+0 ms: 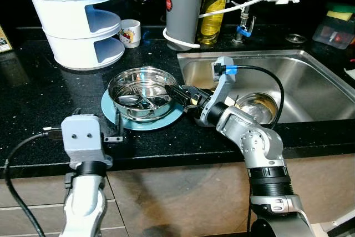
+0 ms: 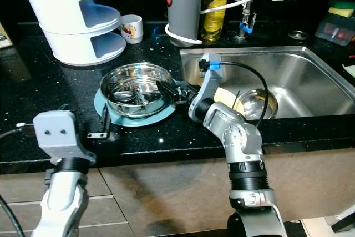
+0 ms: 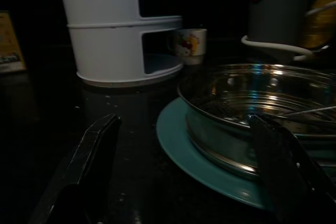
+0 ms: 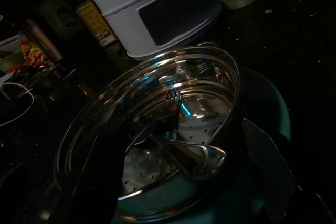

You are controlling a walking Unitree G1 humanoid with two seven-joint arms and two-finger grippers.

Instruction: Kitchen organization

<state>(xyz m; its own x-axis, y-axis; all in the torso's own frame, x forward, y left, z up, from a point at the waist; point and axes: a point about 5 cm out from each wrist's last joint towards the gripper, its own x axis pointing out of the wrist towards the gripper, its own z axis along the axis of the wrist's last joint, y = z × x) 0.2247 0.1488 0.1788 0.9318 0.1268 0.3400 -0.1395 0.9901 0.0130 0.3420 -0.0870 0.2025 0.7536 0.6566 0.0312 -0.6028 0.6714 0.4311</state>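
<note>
Head views: perforated steel bowl (image 1: 141,94) holding cutlery (image 1: 138,101), seated on a teal plate (image 1: 166,119) on the black worktop (image 1: 33,98). Right gripper (image 1: 178,94) at the bowl's rim on its sink side, fingers spread, one over the rim, one outside it. Left gripper (image 1: 119,139) low over the worktop just short of the plate, fingers parted, holding nothing. Beyond the fingers: white tiered rack (image 1: 77,18), small mug (image 1: 130,33), grey canister (image 1: 183,9), oil bottle (image 1: 213,12). Steel sink (image 1: 310,81) beside the right arm, a metal bowl (image 1: 258,106) inside.

Left wrist view: two fingers (image 3: 92,156) wide apart, plate and bowl ahead between them.

Right wrist view: fingers (image 4: 105,171) straddling the bowl's rim; forks and spoons (image 4: 184,150) lie inside.
</note>
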